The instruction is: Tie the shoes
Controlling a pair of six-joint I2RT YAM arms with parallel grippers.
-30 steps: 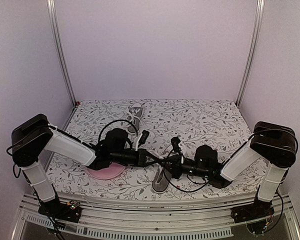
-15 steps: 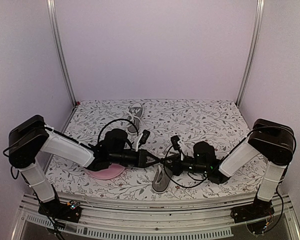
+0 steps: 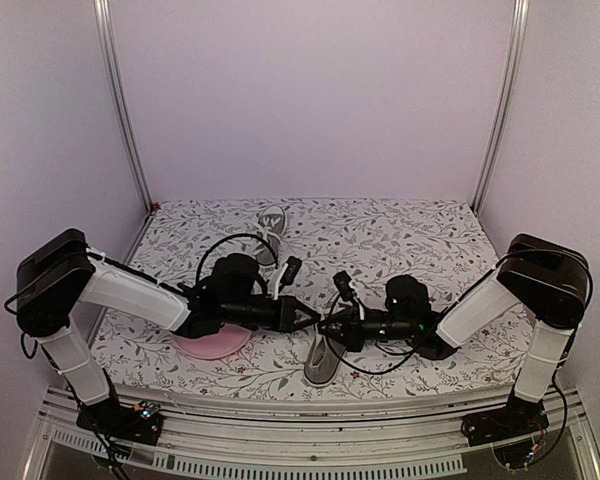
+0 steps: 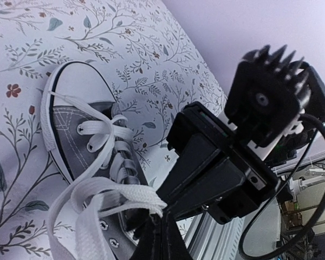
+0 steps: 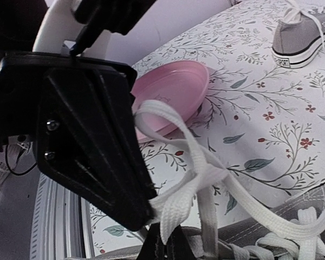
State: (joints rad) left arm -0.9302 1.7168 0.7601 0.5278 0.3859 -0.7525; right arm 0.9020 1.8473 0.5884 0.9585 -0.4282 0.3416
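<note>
One grey shoe (image 3: 321,360) with white laces lies near the table's front edge, below both grippers; in the left wrist view this shoe (image 4: 78,142) points its white toe cap away. The other shoe (image 3: 270,224) stands at the back. My left gripper (image 3: 313,317) and right gripper (image 3: 327,325) meet tip to tip above the near shoe. The left gripper (image 4: 161,212) is shut on a white lace loop (image 4: 116,194). In the right wrist view the right gripper (image 5: 168,237) is shut on a lace loop (image 5: 187,203) beside a half-knot (image 5: 211,174).
A round pink plate (image 3: 212,345) lies under the left arm, left of the near shoe, and appears as the plate (image 5: 170,93) beyond the laces in the right wrist view. The table carries a floral cloth (image 3: 410,240). Metal posts (image 3: 120,110) flank the back wall.
Neither arm has moved noticeably sideways, and the two gripper tips are still together over the near shoe. Both stay shut on the laces.
</note>
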